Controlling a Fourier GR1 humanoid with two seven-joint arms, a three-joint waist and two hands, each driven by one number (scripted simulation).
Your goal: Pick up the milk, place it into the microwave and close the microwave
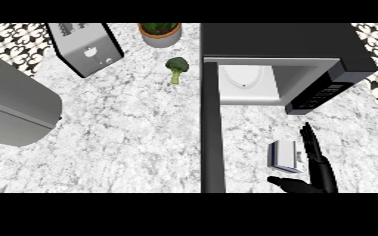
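The milk carton [283,156], white with a blue-grey side, lies on the counter in front of the microwave [295,42]. The microwave is open, its white cavity showing, and its dark door [212,130] swings out toward me at the carton's left. My right hand [319,165] stands open just right of the carton, fingers straight and pointing away from me, thumb stretched out below the carton. Whether the fingers touch the carton is unclear. My left hand does not show.
A broccoli floret [176,68] lies left of the microwave. A potted plant [159,33] stands at the back, a toaster [85,47] at the back left, and a grey rounded object [22,110] at the left edge.
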